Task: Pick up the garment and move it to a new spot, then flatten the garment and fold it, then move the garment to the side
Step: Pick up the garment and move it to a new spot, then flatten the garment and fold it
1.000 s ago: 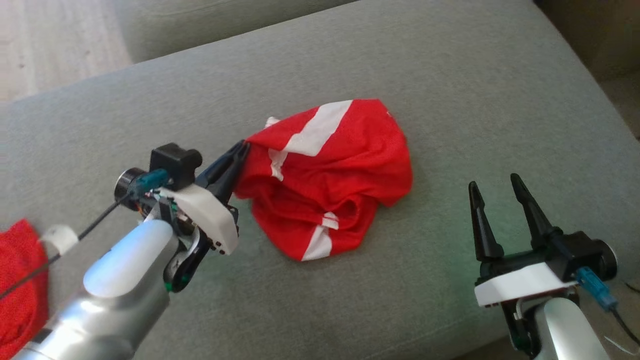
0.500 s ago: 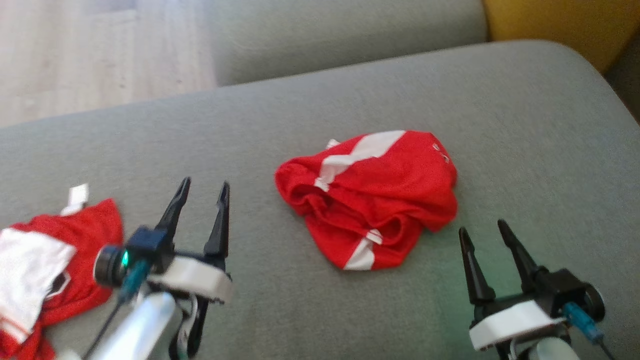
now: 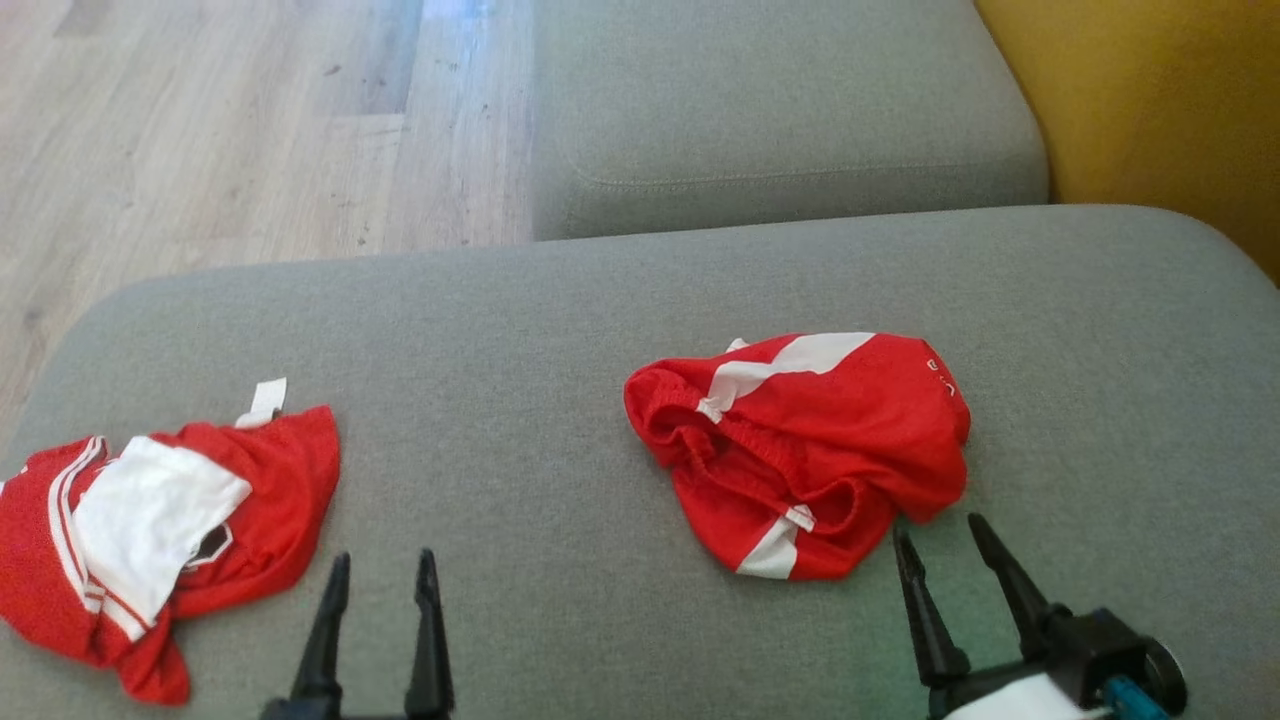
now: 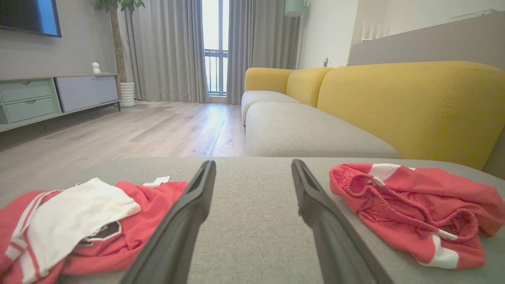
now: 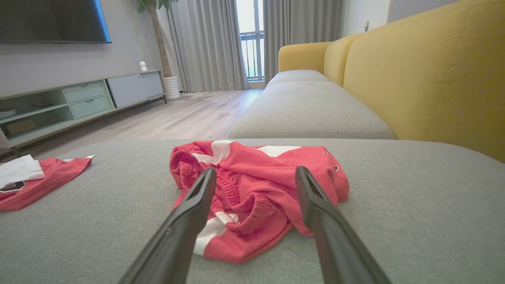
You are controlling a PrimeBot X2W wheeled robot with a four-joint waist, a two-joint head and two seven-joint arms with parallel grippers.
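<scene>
The garment (image 3: 800, 450) is a pair of red shorts with white stripes, lying crumpled in a heap right of the middle of the grey seat cushion (image 3: 520, 330). My left gripper (image 3: 383, 560) stands open near the front edge, well to the left of the garment (image 4: 410, 209), with nothing between its fingers (image 4: 185, 221). My right gripper (image 3: 938, 530) is open too, its tips just short of the heap's near right edge. In the right wrist view the garment (image 5: 272, 169) lies straight ahead of that gripper (image 5: 255, 171), untouched.
A second red and white piece of clothing (image 3: 160, 530) lies bunched at the cushion's left end. Behind are another grey seat cushion (image 3: 780, 110), the yellow sofa back (image 3: 1150, 100) on the right and wooden floor (image 3: 200, 130) on the left.
My left gripper has let go of the garment's left edge, opened, and drawn back to the lower left. The garment now rests loose. The head camera has tilted up; the right gripper stays open.
</scene>
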